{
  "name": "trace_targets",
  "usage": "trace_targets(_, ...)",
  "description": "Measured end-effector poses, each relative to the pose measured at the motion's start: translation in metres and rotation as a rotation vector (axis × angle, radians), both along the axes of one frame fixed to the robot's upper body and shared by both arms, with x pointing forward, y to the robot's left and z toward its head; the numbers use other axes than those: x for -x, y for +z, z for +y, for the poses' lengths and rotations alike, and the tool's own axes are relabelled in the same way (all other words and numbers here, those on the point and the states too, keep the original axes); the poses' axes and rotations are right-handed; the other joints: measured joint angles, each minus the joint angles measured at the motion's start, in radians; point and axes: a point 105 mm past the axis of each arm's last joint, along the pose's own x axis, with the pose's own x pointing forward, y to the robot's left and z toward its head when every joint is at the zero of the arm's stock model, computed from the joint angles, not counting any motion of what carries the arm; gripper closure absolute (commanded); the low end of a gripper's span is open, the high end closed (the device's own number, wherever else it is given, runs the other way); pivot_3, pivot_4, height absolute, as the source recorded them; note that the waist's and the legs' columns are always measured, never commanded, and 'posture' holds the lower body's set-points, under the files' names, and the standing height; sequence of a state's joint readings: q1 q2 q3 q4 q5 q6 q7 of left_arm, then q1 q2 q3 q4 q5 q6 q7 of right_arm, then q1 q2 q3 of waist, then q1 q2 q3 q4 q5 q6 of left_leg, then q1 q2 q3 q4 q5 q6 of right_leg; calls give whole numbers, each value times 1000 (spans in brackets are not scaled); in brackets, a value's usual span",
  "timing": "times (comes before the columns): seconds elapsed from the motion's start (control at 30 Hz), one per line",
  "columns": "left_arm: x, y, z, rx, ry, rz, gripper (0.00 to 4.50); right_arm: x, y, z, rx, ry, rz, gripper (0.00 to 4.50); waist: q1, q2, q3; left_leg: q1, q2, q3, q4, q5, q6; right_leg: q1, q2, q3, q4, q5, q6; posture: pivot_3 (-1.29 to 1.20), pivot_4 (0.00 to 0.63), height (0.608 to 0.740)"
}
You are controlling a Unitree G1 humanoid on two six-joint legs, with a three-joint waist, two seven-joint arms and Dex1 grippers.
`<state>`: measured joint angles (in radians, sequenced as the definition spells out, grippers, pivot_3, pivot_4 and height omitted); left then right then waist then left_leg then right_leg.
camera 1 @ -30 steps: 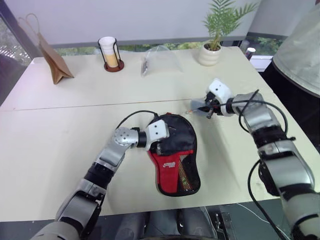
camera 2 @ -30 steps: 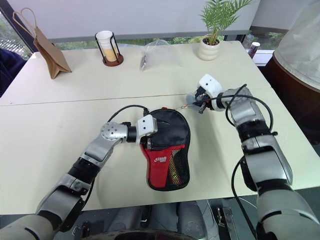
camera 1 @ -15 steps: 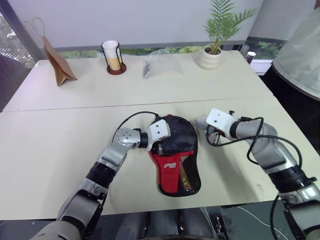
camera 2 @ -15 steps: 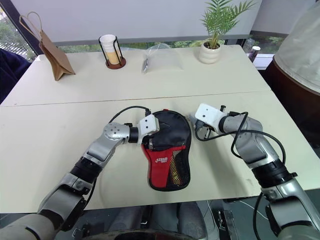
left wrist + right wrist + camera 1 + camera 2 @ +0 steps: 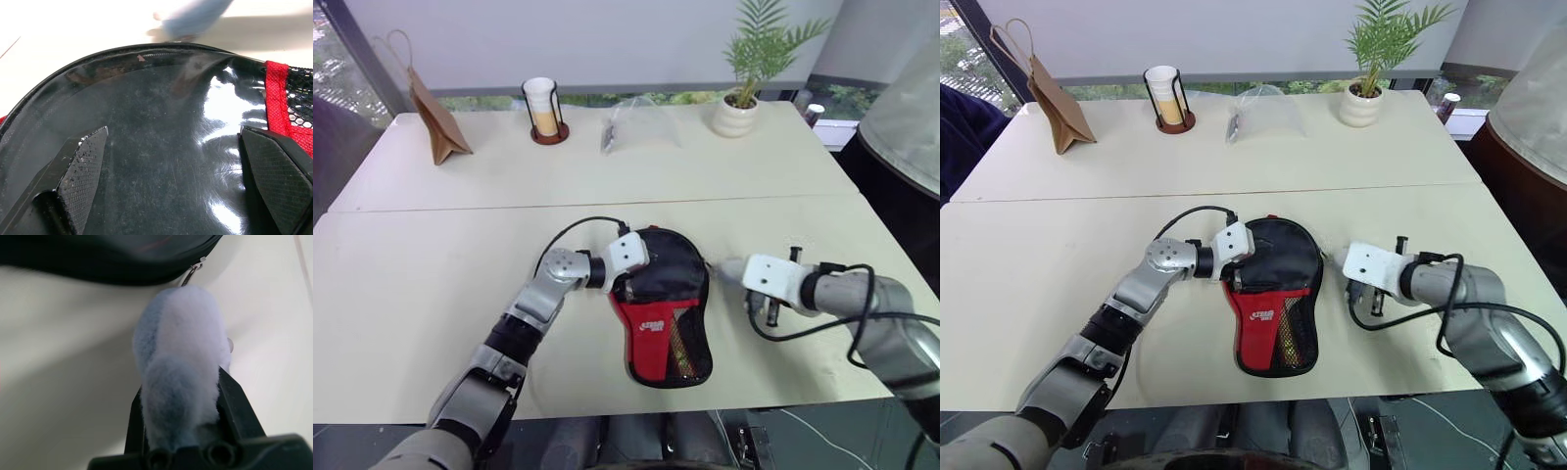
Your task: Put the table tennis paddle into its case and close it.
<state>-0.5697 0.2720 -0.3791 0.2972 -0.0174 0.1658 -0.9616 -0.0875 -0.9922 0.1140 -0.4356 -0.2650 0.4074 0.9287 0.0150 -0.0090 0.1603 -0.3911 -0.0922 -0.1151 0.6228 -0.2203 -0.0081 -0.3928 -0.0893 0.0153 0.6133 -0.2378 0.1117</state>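
Case [image 5: 1273,294] lies flat on tabletop [image 5: 1058,235], near front edge, btwn the arms. Paddle not visible as such; judging by the filled-out shape it's prob already inside. L claw [image 5: 171,161] spread wide, fingers [image 5: 80,166] pressing on the glossy black top panel to pin it. R claw [image 5: 181,406] pinched narrow on a fuzzy pale-blue zip pull [image 5: 178,362], just beside case's right edge, zipper slider right at the rim. Est: insertion done, zip closing underway; can't tell how much zip is left.
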Motion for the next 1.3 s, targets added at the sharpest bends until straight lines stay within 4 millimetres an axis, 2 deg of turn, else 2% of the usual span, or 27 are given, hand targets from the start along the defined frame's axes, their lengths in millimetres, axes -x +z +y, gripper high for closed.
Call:
trace_targets(0.2,-1,-1,0,-3,0,4,0,36,2,-4,-8,23,105,4468,-1,-1,0,0,0,0,0,0,0,1,-1,0,-1,0,0,0,150,740)
trace_targets(0.5,-5,-1,-4,-9,-1,12,0,70,-1,2,-38,39,203,4468,10,-1,-1,-1,0,1,0,-1,1,2,-4,-3,-3,-1,1,0,150,740)
trace_targets(0.83,-10,-2,0,-11,26,24,0,109,-8,12,4,143,320,4468,26,-2,-3,-1,1,1,0,-6,2,5,-6,-5,-9,-3,3,0,150,740)
trace_targets(1.07,-11,-4,0,-11,35,32,0,123,-11,14,49,241,374,4468,25,-4,-10,-2,4,1,0,-8,2,8,-10,-16,-17,-3,3,0,150,740)
trace_targets(1.3,-10,-7,0,-8,40,39,0,133,-10,7,90,268,416,4468,25,-5,-12,-2,4,1,0,-8,3,8,-12,-19,-18,-3,3,0,150,740)
